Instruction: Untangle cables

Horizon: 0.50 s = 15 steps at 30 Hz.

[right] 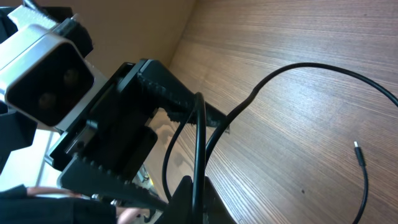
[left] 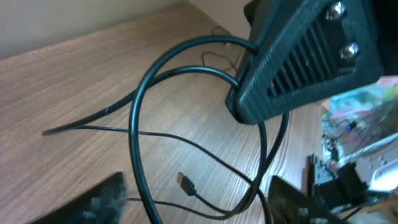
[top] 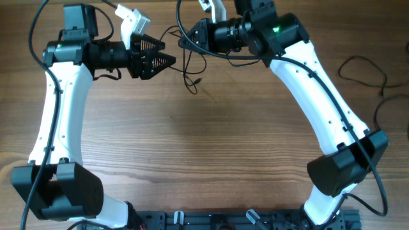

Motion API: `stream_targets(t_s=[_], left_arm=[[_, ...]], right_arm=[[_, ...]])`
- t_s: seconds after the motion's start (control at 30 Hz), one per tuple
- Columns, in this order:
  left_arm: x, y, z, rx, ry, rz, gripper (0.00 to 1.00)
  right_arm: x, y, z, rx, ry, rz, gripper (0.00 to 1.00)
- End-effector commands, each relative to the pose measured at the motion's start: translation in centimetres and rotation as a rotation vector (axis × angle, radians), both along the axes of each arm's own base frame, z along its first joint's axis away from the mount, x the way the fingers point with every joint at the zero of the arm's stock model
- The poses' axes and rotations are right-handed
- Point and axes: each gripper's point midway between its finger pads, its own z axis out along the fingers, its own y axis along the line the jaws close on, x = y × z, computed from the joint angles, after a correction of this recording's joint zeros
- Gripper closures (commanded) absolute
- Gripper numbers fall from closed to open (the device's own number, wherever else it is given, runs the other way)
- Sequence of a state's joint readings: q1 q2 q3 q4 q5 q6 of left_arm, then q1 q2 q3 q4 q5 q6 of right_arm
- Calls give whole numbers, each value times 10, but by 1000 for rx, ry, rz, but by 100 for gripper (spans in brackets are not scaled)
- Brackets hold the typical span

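Note:
The cables (top: 187, 62) are thin black cords hanging in loops between my two grippers at the table's back edge. One small plug (top: 198, 82) lies on the wood below them. My right gripper (top: 183, 41) points left and is shut on a cable strand (right: 199, 143), which loops out of its jaws (right: 198, 190). My left gripper (top: 169, 54) faces it, close by, and is open. In the left wrist view a wide cable loop (left: 140, 124) and a thinner cord ending in a USB plug (left: 184, 182) pass between the spread fingers (left: 99, 199). A second plug end (right: 357, 149) lies on the table.
A thicker black cable (top: 367, 73) curls on the table at the far right, beside the right arm (top: 319, 89). The wooden table top (top: 192, 147) stretches in front of the grippers. A wall edge runs behind the table (left: 93, 18).

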State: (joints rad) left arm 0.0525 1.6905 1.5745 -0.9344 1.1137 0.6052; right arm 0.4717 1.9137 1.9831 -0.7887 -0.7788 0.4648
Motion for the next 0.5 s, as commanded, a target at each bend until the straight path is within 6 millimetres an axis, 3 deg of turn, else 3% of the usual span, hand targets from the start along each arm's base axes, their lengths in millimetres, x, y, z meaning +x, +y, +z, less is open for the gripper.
stream_targets(t_s=[0.0, 0.13, 0.23, 0.37, 0.47], left_arm=[[0, -2, 1, -15, -19, -17, 48], [2, -2, 1, -15, -29, -17, 63], [5, -2, 3, -22, -23, -4, 85], [14, 1, 5, -21, -7, 40, 96], [26, 8, 1, 2, 35, 119, 96]], right_arm=[[-10, 1, 25, 39, -60, 38, 96], [-10, 1, 25, 39, -60, 39, 95], [-10, 1, 25, 39, -60, 39, 95], [-7, -1, 23, 25, -65, 20, 95], [2, -7, 17, -19, -70, -34, 95]])
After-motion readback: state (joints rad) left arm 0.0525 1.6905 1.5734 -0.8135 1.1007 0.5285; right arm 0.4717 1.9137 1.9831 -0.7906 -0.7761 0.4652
